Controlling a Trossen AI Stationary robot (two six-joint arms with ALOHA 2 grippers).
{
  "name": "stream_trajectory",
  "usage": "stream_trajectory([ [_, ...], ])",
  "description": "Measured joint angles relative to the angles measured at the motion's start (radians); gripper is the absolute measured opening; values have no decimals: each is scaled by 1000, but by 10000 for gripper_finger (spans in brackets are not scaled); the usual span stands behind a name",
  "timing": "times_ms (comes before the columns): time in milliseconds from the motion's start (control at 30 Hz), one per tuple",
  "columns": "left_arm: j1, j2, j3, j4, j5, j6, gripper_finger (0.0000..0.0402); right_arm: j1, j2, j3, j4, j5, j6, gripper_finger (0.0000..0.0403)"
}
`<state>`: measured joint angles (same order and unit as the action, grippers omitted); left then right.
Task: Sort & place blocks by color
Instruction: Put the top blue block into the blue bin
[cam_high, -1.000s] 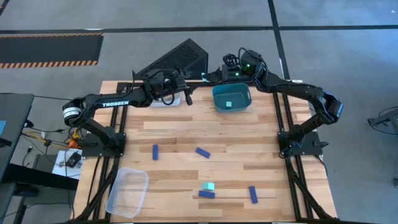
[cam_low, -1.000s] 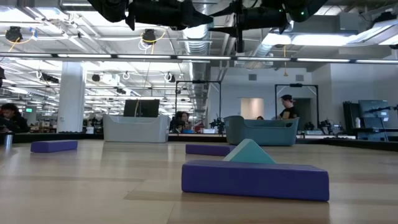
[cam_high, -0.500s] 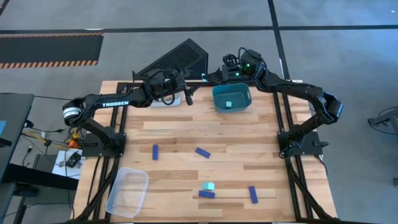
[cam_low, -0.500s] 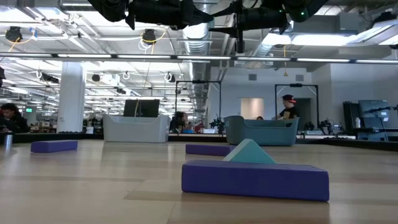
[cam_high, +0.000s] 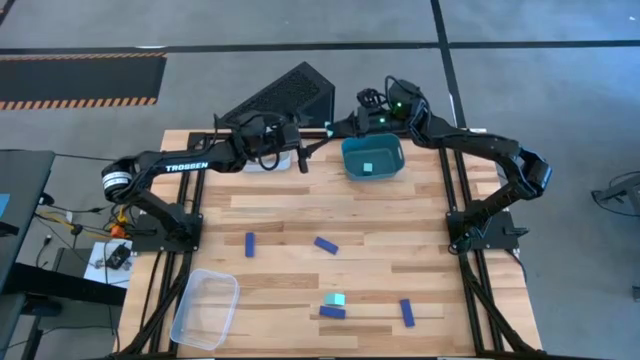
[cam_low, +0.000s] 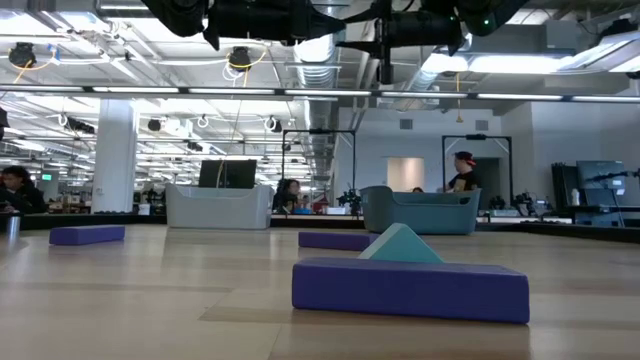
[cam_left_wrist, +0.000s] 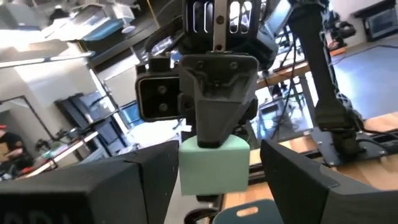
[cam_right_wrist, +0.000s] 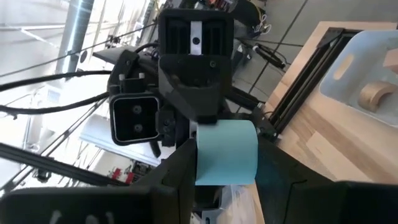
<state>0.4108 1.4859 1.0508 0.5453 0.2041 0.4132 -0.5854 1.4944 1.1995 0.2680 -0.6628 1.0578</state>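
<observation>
A light teal cube (cam_right_wrist: 227, 152) hangs in the air over the table's far edge, between my two raised grippers, which face each other. My right gripper (cam_high: 337, 127) is shut on it. My left gripper (cam_left_wrist: 217, 186) is open, its fingers standing wide on either side of the same cube (cam_left_wrist: 214, 165). On the table lie dark blue bars (cam_high: 249, 243) (cam_high: 326, 245) (cam_high: 332, 312) (cam_high: 407, 313) and a teal triangular wedge. The teal bin (cam_high: 350, 160) holds one teal cube (cam_high: 368, 168). My right gripper pinches the teal cube by two opposite faces (cam_right_wrist: 200, 155) between its two fingers. The fingers come level from the table's right side. The cube is lifted clear, high above the table's far edge, just beside the teal bin.
A pale grey bin (cam_high: 262, 160) sits under my left arm at the far edge, with a tan piece (cam_right_wrist: 373, 93) in it. A clear bin (cam_high: 205, 305) lies at the near left corner. People stand in the room beyond the table (cam_low: 462, 180).
My left gripper's fingers have spread apart and come off the teal cube, which stays where it was in my right gripper. Both arms have kept their place.
</observation>
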Motion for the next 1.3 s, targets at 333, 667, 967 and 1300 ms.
stream_trajectory([
  [333, -18, 31, 0, 49, -51, 4, 198, 0, 0, 0, -2, -17, -11, 141],
  [667, -7, 33, 0, 45, -53, -14, 129, -20, -1, 0, -35, -18, -62, 175],
  [967, 58, 130, 1, 61, -116, -92, 150, -227, -90, 0, -415, 94, -269, 240],
  [1300, 71, 543, 288, -65, 21, -354, 148, -305, -168, 0, -676, 257, -465, 222],
])
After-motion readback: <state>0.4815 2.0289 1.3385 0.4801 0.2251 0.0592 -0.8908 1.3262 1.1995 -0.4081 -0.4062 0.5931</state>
